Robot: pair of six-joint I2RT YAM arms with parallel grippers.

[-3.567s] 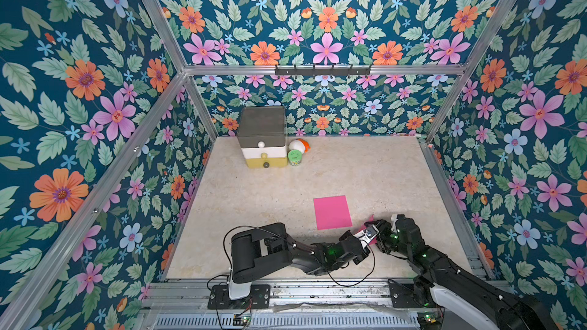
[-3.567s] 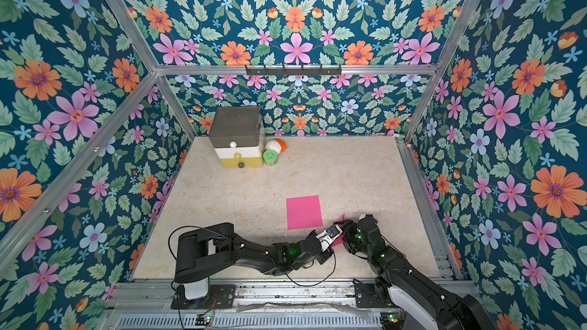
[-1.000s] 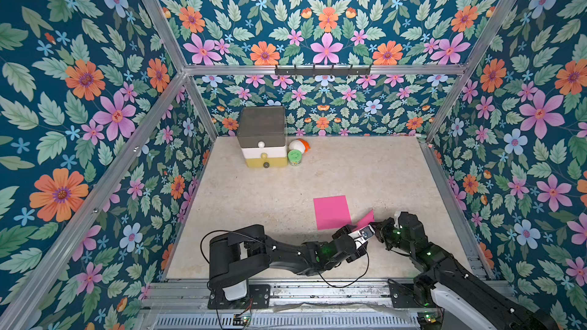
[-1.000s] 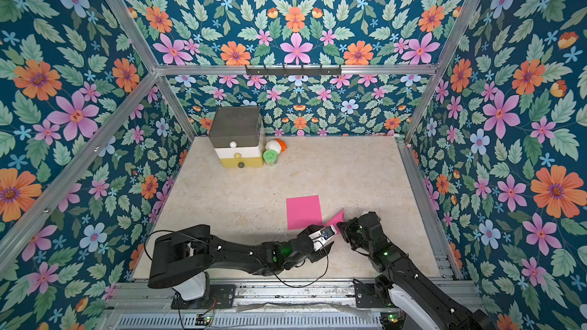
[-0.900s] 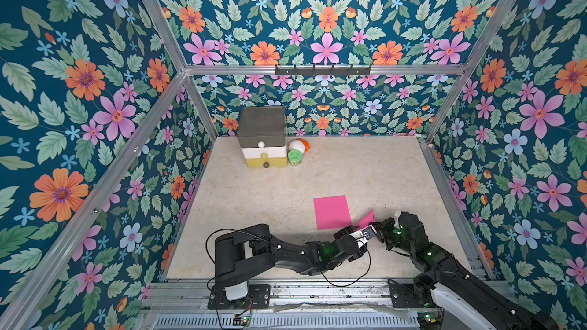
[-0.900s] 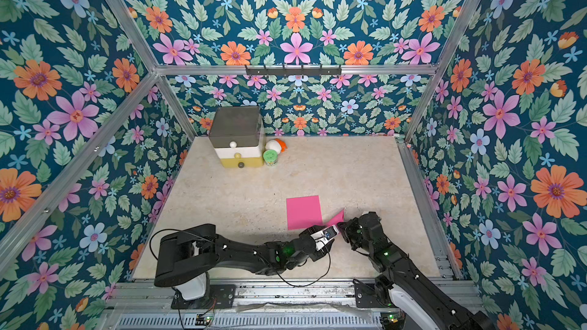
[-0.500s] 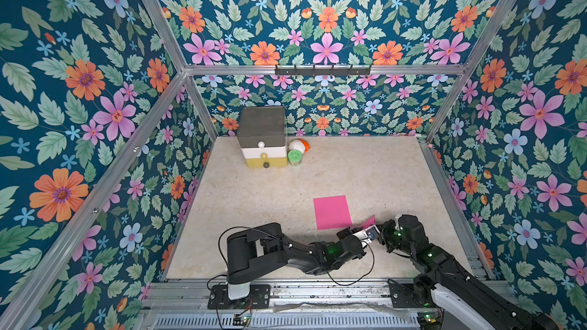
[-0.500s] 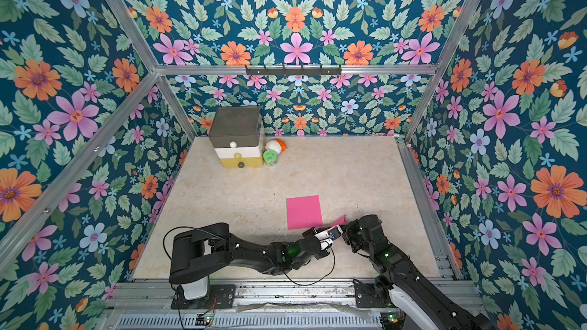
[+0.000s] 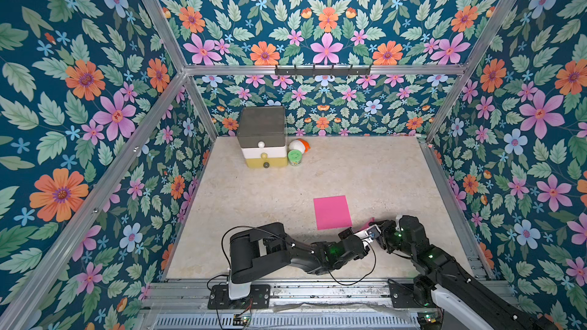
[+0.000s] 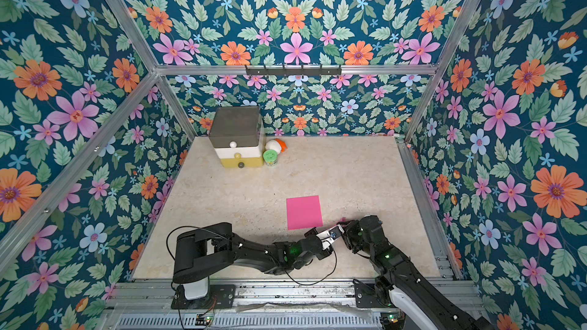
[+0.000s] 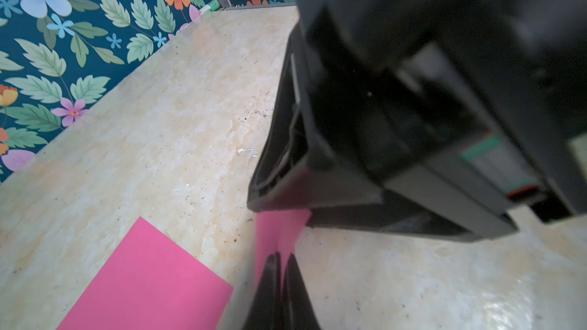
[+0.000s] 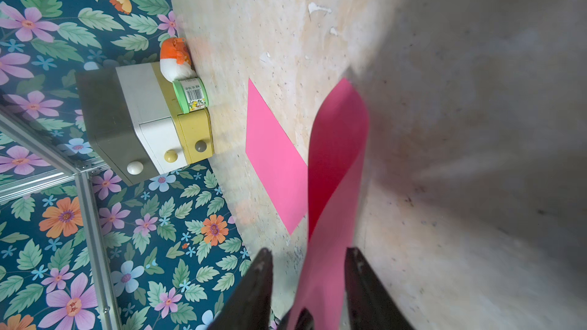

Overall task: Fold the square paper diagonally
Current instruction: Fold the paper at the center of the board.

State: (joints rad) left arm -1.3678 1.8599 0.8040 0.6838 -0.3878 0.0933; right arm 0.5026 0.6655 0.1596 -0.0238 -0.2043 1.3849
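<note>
Found both black arms reaching in from the near rail, wrists low over the front of the table (image 9: 254,201), grippers nose to nose right of centre. Noted left gripper (image 11: 281,257) pinched fully closed on the edge of a loose pink sheet (image 11: 279,233), with no gap visible between its fingers in the left wrist view. Noted right gripper (image 12: 308,252) with jaws parted to a moderate width, the loose pink sheet (image 12: 336,153) passing up between them, clear of one finger and close against the other. Cannot tell contact there. Recorded that sheet held off the surface, curled and twisted along its length. Made out only a small corner of it in both top views, above the meeting grippers.

Located pink square paper (image 9: 332,212) just beyond the grippers, flat on the table, unfolded, edges roughly square to the walls. Confirmed it apart from the held sheet in the left wrist view. Observed bare, scuffed tabletop further back.

Logged at the far wall, left of centre, a three-drawer unit (image 9: 262,136): grey over white over yellow, one knob each, all drawers closed. Logged green can (image 9: 294,157) upright just beside the unit's right side, and white-and-orange toy (image 9: 300,146) behind the can, near the wall. Sighted black hook rail (image 9: 322,69) high on the back wall.
</note>
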